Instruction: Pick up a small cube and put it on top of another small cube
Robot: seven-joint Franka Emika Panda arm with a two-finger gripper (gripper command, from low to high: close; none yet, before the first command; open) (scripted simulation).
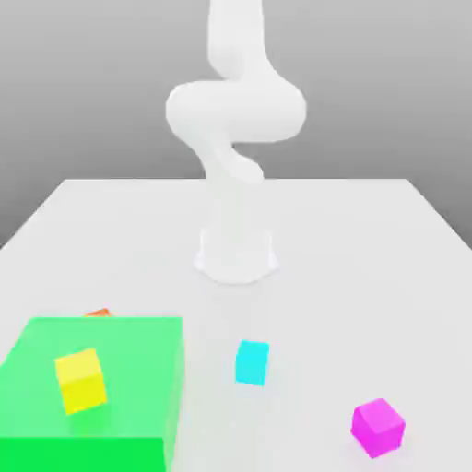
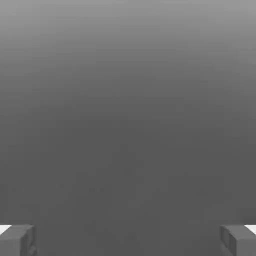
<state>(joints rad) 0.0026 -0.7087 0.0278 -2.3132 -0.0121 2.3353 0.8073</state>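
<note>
Showing 2 claw (image 2: 128,241) fingertips: hand view; magenta cube (image 1: 378,428): exterior view

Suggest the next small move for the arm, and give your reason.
I'd lower the tool a little toward the magenta cube. Its fingers stand wide apart with nothing between them, and that cube sits alone on the table, away from the cyan cube, so approach room looks good.
</note>
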